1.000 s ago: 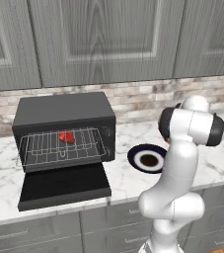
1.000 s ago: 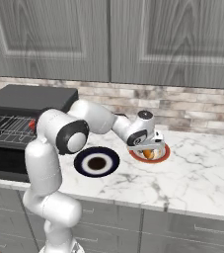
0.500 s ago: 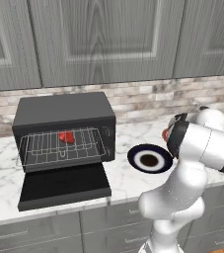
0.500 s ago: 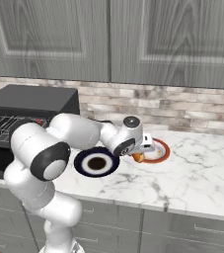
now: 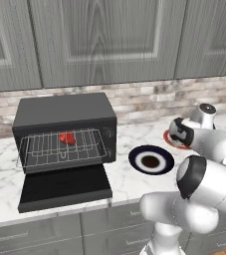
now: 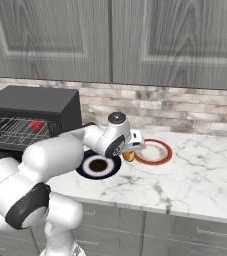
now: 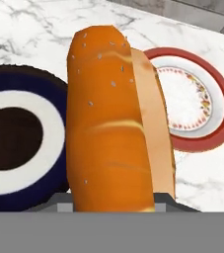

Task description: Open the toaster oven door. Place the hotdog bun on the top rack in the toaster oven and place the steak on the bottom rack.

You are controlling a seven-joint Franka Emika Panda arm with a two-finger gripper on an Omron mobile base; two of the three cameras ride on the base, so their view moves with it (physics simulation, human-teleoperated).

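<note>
1. The gripper (image 6: 130, 153) has swung left off the red-rimmed plate (image 6: 155, 151), clamped on the hotdog bun (image 7: 116, 123).
2. Far left, the toaster oven door (image 5: 64, 187) lies open; the steak (image 5: 68, 138) sits on a rack.
3. The bun hangs between the blue plate (image 7: 19, 143) and the red-rimmed one.

Grey panelled wall cabinets (image 5: 109, 40) hang above a backsplash (image 6: 185, 107) of mottled grey and brown brick that runs the full width behind the white marble counter (image 6: 195, 175). Below the counter's front edge sit grey drawer fronts (image 6: 195, 230) with slim bar handles. The light is soft and even, casting only faint shadows on the marble.
</note>
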